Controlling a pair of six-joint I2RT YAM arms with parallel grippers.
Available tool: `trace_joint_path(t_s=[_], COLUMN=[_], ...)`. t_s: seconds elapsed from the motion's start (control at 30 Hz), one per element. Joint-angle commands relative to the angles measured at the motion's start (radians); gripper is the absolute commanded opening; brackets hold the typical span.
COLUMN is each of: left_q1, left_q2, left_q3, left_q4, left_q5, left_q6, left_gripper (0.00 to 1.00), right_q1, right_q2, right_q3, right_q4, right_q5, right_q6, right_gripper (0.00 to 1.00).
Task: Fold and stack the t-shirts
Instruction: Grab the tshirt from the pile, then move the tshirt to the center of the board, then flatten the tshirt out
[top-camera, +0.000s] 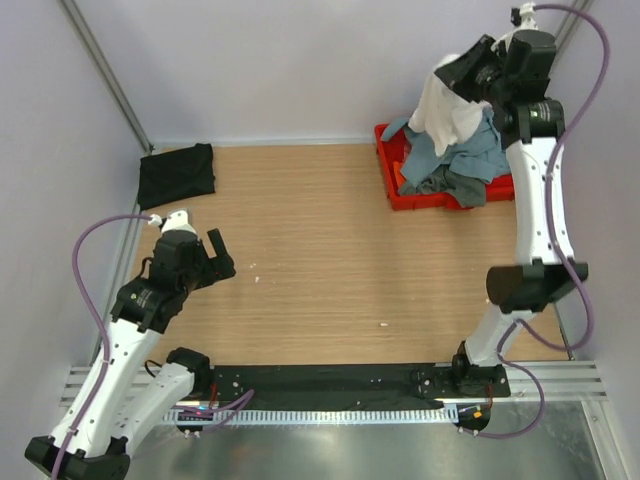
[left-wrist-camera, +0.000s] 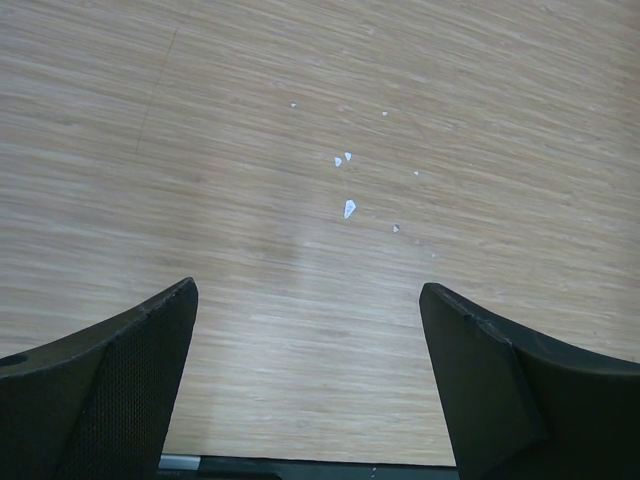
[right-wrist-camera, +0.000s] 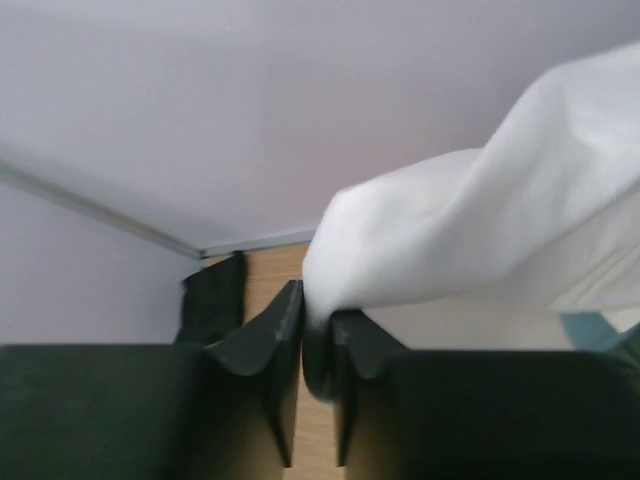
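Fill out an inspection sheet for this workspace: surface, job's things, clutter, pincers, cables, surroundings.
Surface: wooden table, middle bare.
Job's things: white t-shirt hangs from the right pincer above the red tray; grey-blue t-shirt and dark grey t-shirt heaped in the tray; black t-shirt lies flat at the far left corner.
Clutter: white specks on the wood.
Pincers: left pincer open over the wood, holding nothing; right pincer shut on the white t-shirt.
Cables: purple cables loop along both arms.
Surroundings: pale walls; metal rail at the near edge.

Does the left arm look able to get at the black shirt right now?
Probably yes: the left claw is open and empty, with only bare table between it and the black shirt.
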Motion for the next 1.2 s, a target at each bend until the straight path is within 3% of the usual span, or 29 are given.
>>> trace_joint_path(t_s=[0.0, 0.03, 0.07, 0.23, 0.33, 0.43, 0.53, 0.57, 0.6, 0.67, 0.73, 0.9, 1.03, 1.17], left_q1=[-0.003, -0.003, -0.003, -0.003, -0.014, -0.106, -0.312, -0.456, -0.527, -0.688, -0.780, -0.885, -0.899, -0.867], left_q2=[0.011, 0.012, 0.014, 0.020, 0.046, 0.103, 0.205, 0.262, 0.291, 0.363, 0.480, 0.753, 0.989, 1.178], left_q3=[0.035, 0.035, 0.033, 0.036, 0.039, 0.084, 0.146, 0.160, 0.171, 0.196, 0.205, 0.274, 0.519, 0.673], left_q4=[-0.003, -0.006, -0.007, -0.012, -0.018, -0.056, -0.113, -0.119, -0.124, -0.118, -0.075, 0.120, 0.131, 0.120], left_q5=[-0.023, -0.026, -0.028, -0.029, -0.025, -0.051, -0.152, -0.234, -0.264, -0.296, -0.296, -0.265, -0.299, -0.293], left_q6=[-0.006, -0.009, -0.009, -0.011, -0.019, -0.054, -0.139, -0.173, -0.243, -0.299, -0.380, -0.460, -0.372, -0.278], left_gripper=[0.93, 0.93, 0.93, 0.93, 0.90, 0.86, 0.85, 0.85, 0.85, 0.85, 0.86, 0.89, 0.98, 1.00], right_q1=[0.087, 0.093, 0.099, 0.104, 0.104, 0.107, 0.127, 0.139, 0.145, 0.167, 0.181, 0.184, 0.184, 0.181], right_q2=[-0.263, -0.300, -0.334, -0.520, -0.645, -0.753, -0.802, -0.820, -0.822, -0.824, -0.818, -0.759, -0.759, -0.762], right_q3=[-0.038, -0.095, -0.232, -0.698, -0.903, -1.044, -1.129, -1.149, -1.167, -1.224, -1.285, -1.309, -1.283, -1.260], right_q4=[0.094, 0.084, 0.071, -0.062, -0.049, -0.016, -0.019, -0.025, -0.030, -0.039, -0.026, 0.002, 0.031, 0.028], right_q5=[-0.046, -0.037, -0.017, 0.122, 0.139, 0.115, 0.130, 0.127, 0.128, 0.124, 0.124, 0.179, 0.202, 0.234], right_q6=[0.110, 0.117, 0.103, 0.040, 0.044, 0.069, 0.055, 0.048, 0.040, 0.028, 0.015, -0.026, -0.034, -0.051], right_gripper=[0.34, 0.61, 0.99, 1.00, 1.00, 1.00, 1.00, 1.00, 1.00, 1.00, 1.00, 1.00, 1.00, 1.00])
